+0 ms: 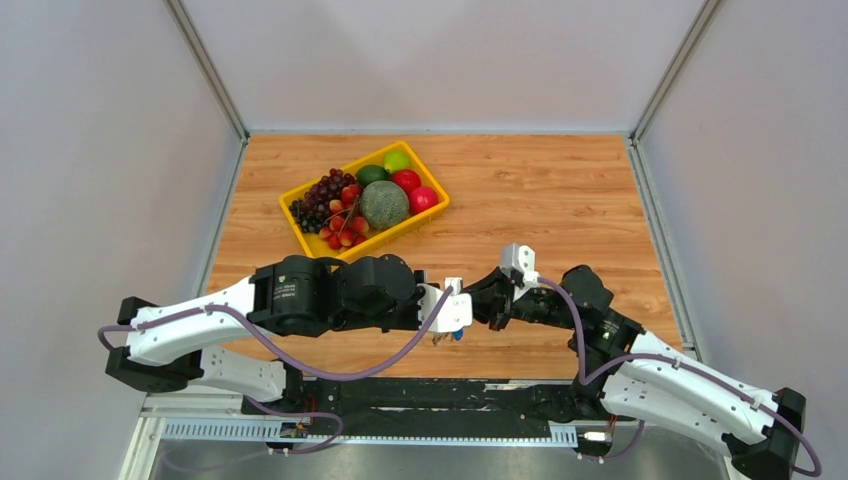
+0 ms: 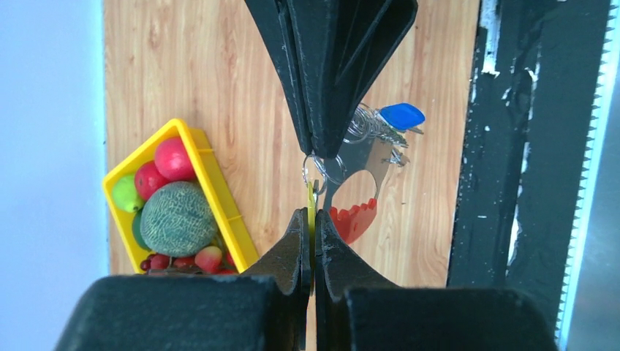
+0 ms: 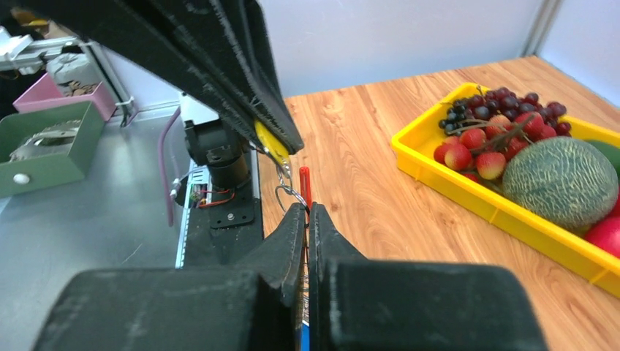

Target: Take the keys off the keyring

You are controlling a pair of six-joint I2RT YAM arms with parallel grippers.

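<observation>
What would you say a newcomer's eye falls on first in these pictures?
Probably the two hands tip to tip over the near edge of the table: the left hand shut on a yellow key, the right hand on the keyring. Then the yellow tray of fruit behind them, left of centre.

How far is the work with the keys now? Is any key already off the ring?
Done: nothing yet, no freed key is visible. In hand: the left claw pinches the yellow key, the right claw grips the keyring. Remaining: the yellow key looks still linked to it, and the blue key hangs on the bunch.
</observation>
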